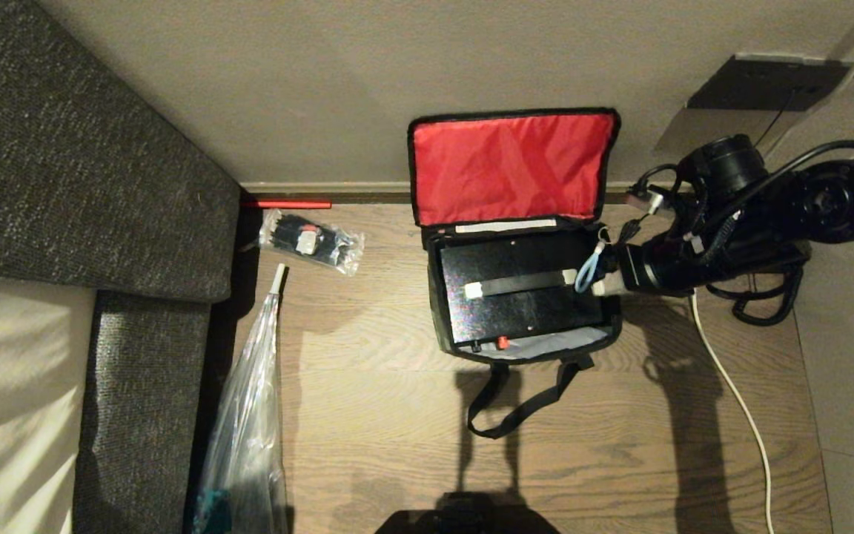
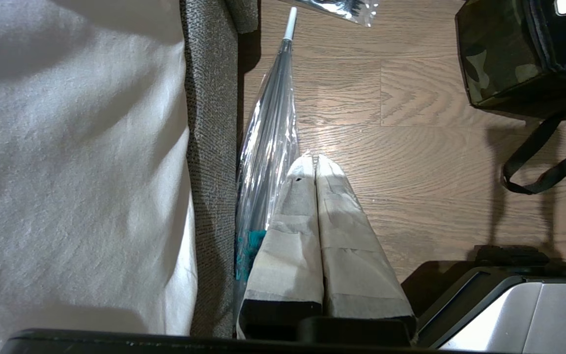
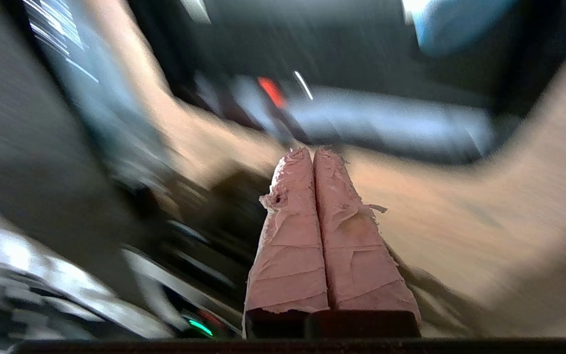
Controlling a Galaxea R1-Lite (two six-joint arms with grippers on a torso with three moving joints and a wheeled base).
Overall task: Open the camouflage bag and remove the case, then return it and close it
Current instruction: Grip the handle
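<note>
Wood-plank floor [image 1: 368, 356], grey sofa [image 1: 64, 148], beige wall [image 1: 323, 74].

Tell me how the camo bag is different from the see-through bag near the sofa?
The camo bag is boxy, dark and stands open, its red lid propped against the wall. The small clear bag lies flat and you can see right through it. The camo bag holds one big black case; the clear bag holds small black and white bits. Both sit on the wooden floor.
</note>
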